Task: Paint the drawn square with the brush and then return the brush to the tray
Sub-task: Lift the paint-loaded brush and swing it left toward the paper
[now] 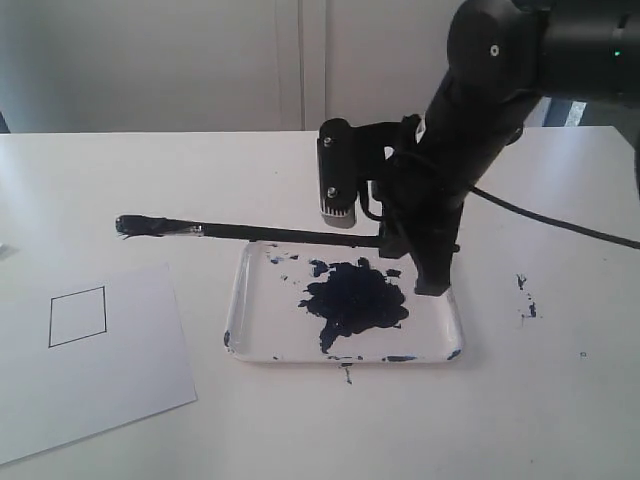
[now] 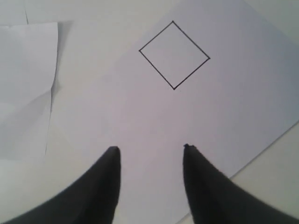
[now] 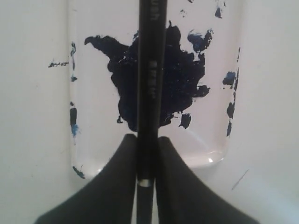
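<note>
In the outside view, my right hand (image 1: 410, 252) is closed on the back end of the brush (image 1: 270, 233). The brush lies almost flat in the air over the far edge of the tray (image 1: 240, 300). Its long line runs from 3 o'clock to 9 o'clock, and the painted tip points to 9 o'clock, out past the tray. A big dark paint blob (image 1: 355, 300) sits in the middle of the tray. The square (image 1: 77, 316) is at 9 o'clock from the tray, on a sheet of paper (image 1: 110, 390), and its inside is blank.

In the left wrist view, my left hand (image 2: 150, 151) is open with nothing between its two black fingers. It hangs over the paper (image 2: 140, 116) near the square (image 2: 174, 55).

In the right wrist view, my right hand (image 3: 145, 158) pinches the brush (image 3: 150, 70) tight. The brush runs straight away from the hand, over the blob (image 3: 187, 79) in the tray (image 3: 219, 154). The handle has pale letters that look like "ush". The smaller print is too blurry to read.
</note>
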Robot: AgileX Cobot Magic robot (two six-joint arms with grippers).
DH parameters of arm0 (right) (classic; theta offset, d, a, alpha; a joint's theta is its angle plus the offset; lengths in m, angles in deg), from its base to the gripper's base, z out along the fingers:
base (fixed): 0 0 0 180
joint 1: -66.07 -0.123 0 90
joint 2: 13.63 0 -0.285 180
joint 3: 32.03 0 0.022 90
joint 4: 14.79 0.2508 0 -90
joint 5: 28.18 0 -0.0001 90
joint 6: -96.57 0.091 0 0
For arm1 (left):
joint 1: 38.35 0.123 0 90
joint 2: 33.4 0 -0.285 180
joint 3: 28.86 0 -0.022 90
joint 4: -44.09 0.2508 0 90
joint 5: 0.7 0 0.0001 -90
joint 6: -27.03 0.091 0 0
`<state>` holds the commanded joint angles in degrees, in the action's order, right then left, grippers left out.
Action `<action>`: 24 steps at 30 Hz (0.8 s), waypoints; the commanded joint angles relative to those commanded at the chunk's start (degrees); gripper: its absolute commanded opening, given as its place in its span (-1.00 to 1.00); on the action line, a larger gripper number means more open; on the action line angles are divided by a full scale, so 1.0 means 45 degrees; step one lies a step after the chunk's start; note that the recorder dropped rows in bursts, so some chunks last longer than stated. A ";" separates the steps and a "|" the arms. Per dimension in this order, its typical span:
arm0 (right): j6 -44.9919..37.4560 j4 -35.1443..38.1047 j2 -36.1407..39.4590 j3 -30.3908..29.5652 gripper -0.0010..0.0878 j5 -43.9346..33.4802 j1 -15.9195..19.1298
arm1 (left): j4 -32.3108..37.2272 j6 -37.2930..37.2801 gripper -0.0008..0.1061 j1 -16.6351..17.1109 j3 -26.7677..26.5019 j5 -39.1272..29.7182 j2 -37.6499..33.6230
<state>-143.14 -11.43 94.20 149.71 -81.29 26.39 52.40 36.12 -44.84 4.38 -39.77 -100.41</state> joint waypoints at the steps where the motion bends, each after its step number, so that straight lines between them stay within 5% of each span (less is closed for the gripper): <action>1: 0.0206 0.0000 0.0256 0.0199 -0.98 -0.0034 -0.0146 | -0.0043 0.0000 0.12 0.0000 0.0000 -0.0026 -0.0249; 12: 0.3067 -0.0238 0.2560 0.2483 -0.98 -0.0340 -0.1643 | -0.0481 0.0028 0.11 0.0000 0.0000 0.0656 -0.2461; 19: 0.5643 -0.2866 0.3725 0.3647 -0.98 -0.1664 -0.2502 | -0.0481 0.0028 0.11 0.0000 0.0000 0.0797 -0.2903; 24: 0.6357 -0.3022 0.4205 0.4353 -0.98 -0.2291 -0.2941 | -0.0401 0.0028 0.11 0.0000 0.0060 0.0792 -0.3196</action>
<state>-114.54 -25.03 113.12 169.30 -91.60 13.16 50.59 36.25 -44.84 4.65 -36.21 -114.79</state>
